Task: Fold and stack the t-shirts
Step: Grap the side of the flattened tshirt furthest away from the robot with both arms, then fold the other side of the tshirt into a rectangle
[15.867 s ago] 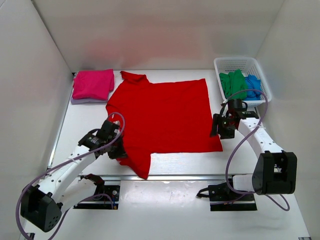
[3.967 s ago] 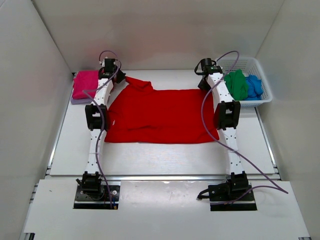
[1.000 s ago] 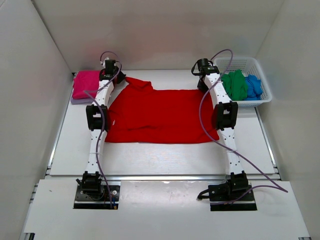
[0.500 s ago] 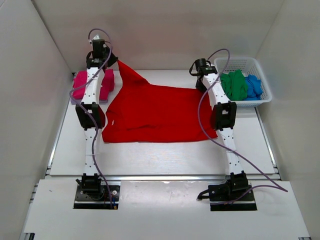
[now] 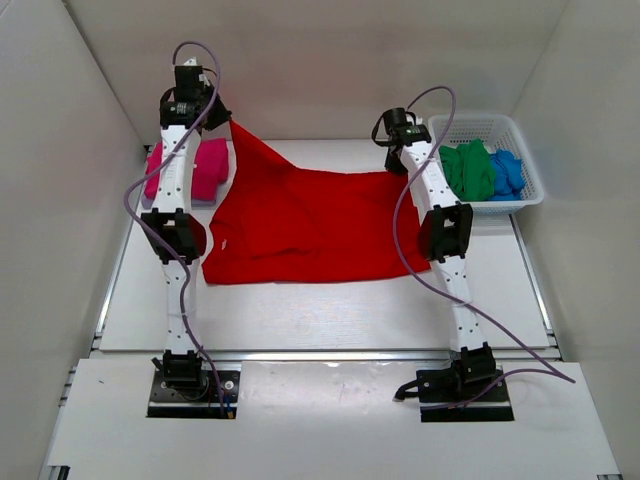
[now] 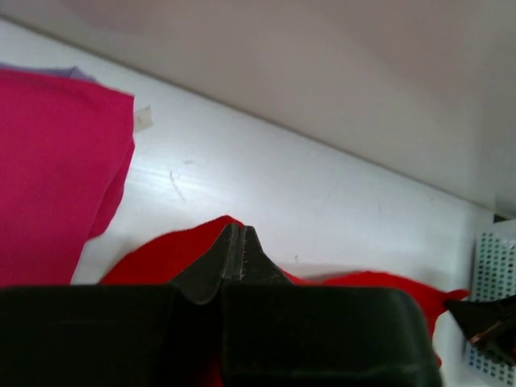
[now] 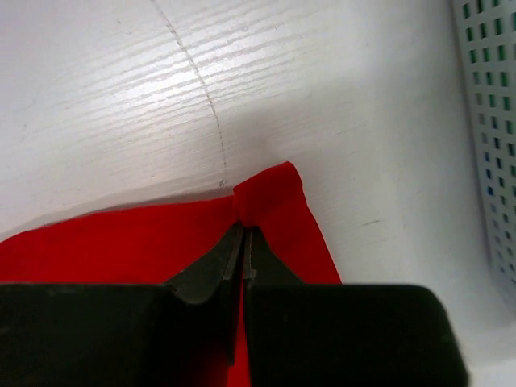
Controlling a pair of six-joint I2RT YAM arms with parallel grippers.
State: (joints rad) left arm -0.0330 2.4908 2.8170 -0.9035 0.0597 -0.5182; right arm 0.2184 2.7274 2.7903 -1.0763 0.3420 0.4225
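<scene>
A red t-shirt (image 5: 310,225) lies across the middle of the frame on a white table (image 5: 330,320), long axis left to right, neck end seemingly left and hem right. The left gripper (image 6: 239,234), jaws pinched together on the shirt's upper-left corner, holds it raised in a peak; the right gripper (image 7: 243,230) is clamped on the upper-right corner, low by the table. Both likely grip the far edge to carry it over for a fold. A pink t-shirt (image 5: 205,170) sits folded at upper left.

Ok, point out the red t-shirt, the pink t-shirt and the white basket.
red t-shirt (image 5: 320,225): top view, flat middle of the cloth.
pink t-shirt (image 6: 48,169): left wrist view, its top face.
white basket (image 5: 490,121): top view, far rim.
</scene>
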